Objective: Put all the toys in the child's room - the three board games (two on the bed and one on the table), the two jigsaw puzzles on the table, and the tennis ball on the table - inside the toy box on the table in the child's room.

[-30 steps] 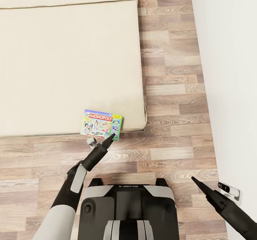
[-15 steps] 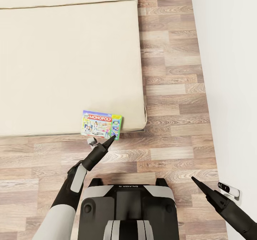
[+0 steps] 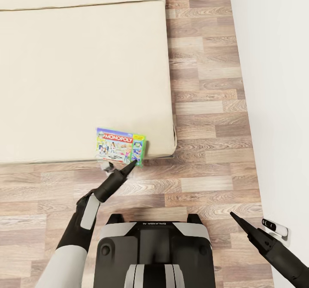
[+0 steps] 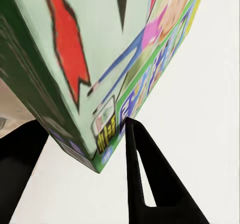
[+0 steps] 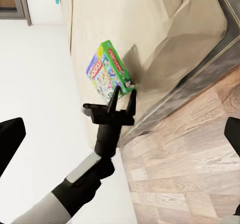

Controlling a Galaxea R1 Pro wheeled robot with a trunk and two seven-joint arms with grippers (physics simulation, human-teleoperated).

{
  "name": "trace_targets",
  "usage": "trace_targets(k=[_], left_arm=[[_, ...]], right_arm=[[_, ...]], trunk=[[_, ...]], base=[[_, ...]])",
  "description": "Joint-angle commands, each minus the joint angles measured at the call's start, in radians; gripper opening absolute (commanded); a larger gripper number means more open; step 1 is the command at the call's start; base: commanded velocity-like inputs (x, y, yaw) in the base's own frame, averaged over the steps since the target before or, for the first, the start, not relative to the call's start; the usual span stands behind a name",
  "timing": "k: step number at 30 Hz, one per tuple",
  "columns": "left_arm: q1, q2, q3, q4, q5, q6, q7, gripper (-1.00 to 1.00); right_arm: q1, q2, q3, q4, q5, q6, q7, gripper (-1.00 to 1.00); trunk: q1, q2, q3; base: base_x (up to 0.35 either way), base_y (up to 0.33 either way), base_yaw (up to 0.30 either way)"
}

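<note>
A board game (image 3: 120,145), a green-edged box lettered MONOPOLY, sits at the front edge of the bed (image 3: 81,65) with its near side tipped up off the beige mattress. My left gripper (image 3: 133,163) is shut on the box's near right corner. In the left wrist view that corner (image 4: 100,59) is wedged between the two fingers (image 4: 150,184). The right wrist view shows the box (image 5: 107,69) standing tilted on the mattress, the left gripper (image 5: 123,90) straddling its lower edge. My right gripper (image 3: 232,214) hangs open over the floor by the wall, holding nothing.
Wooden floor (image 3: 206,108) runs between the bed's right side and a white wall (image 3: 279,86). The small white piece beside my right gripper is that arm's own wrist camera. My base (image 3: 154,245) stands close to the bed's front edge.
The left gripper has pushed forward and slightly left, and the board game has shifted up the mattress and tipped up with it. The right arm has stayed put.
</note>
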Motion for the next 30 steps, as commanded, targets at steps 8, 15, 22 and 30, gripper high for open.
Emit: trace_targets(k=[8,15,22,30], left_arm=[[0.017,0.059,-0.004,-0.139,0.002,0.185,-0.095,-1.0],[0.04,0.155,-0.013,-0.28,0.0,0.386,-0.125,-1.0],[0.089,0.249,-0.036,-0.401,0.002,0.481,-0.15,-1.0],[0.102,0.403,-0.114,-0.424,0.001,0.51,-0.312,-1.0]], right_arm=[[0.001,0.0,0.001,0.0,-0.006,0.008,-0.002,1.0],[0.001,0.0,0.001,0.0,-0.005,0.007,-0.005,1.0],[0.001,0.0,0.002,0.0,-0.004,0.007,-0.006,1.0],[0.001,0.0,0.001,0.001,-0.004,0.006,-0.006,1.0]], trunk=[[0.0,0.0,0.0],[0.0,0.0,0.0],[0.0,0.0,0.0],[0.0,0.0,0.0]], base=[[0.0,0.0,0.0],[0.0,0.0,0.0],[0.0,0.0,0.0],[0.0,0.0,0.0]])
